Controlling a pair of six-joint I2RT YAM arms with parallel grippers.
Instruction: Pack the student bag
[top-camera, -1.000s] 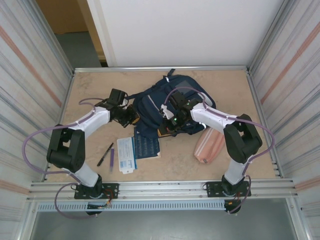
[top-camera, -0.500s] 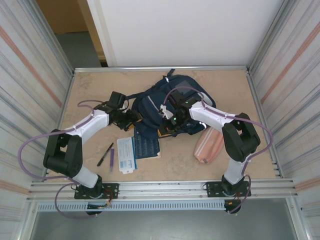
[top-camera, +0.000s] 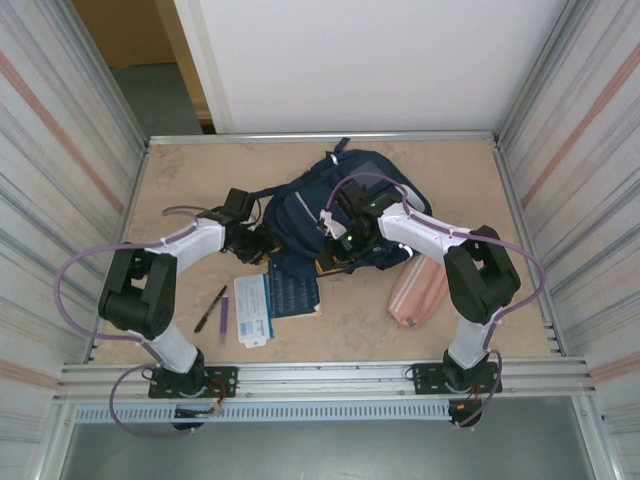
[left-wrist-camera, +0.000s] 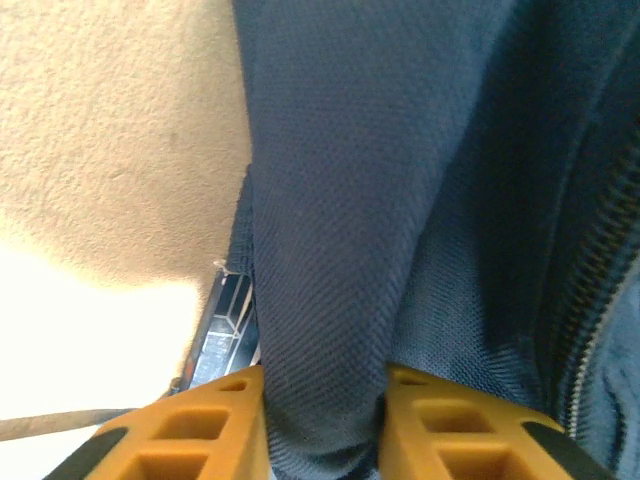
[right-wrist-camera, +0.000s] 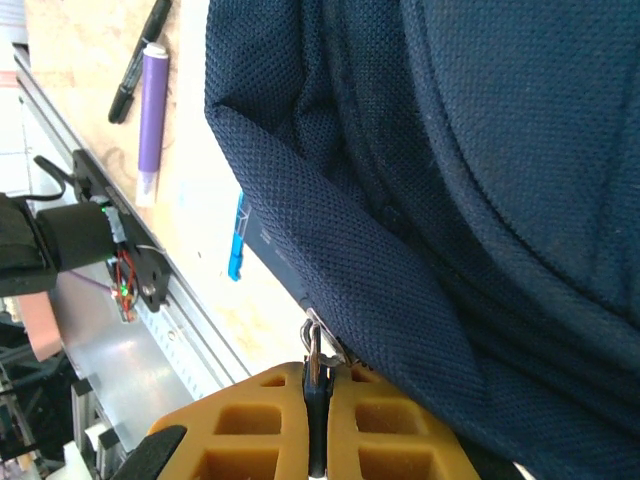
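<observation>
The student bag (top-camera: 345, 205) lies slumped in the middle of the desk (top-camera: 180, 180), toward the far side, with both arms reaching into its near edge. It is plainly soft: woven navy cloth that bunches and sags, with no frame holding it up. I'd judge it light but floppy, so lifting one spot will only drag a flap up and leave the rest behind. The weave looks coarse enough to grip without slipping. The sensible holds are the ones in use: a rim of cloth beside the zip (left-wrist-camera: 600, 270), and the metal tab itself.

The left pincer (left-wrist-camera: 320, 385) is pinching a fold of the bag's cloth, which is pulled up thick between the yellow fingers. The right pincer (right-wrist-camera: 316, 375) is pressed together on the small zip pull (right-wrist-camera: 313, 340) at the corner of a flap. That tab is thin and slick, and I'd expect it to slide out under a hard tug.

As for writing, I can read none. The bag shows no brand from here. The white and blue booklet (top-camera: 253, 310) near the front edge carries print too small to make out, and the dark notebook (top-camera: 295, 288) beside it, the black pen (right-wrist-camera: 140, 55), the purple marker (right-wrist-camera: 152, 110) and the pink pouch (top-camera: 418, 290) show no legible label.
</observation>
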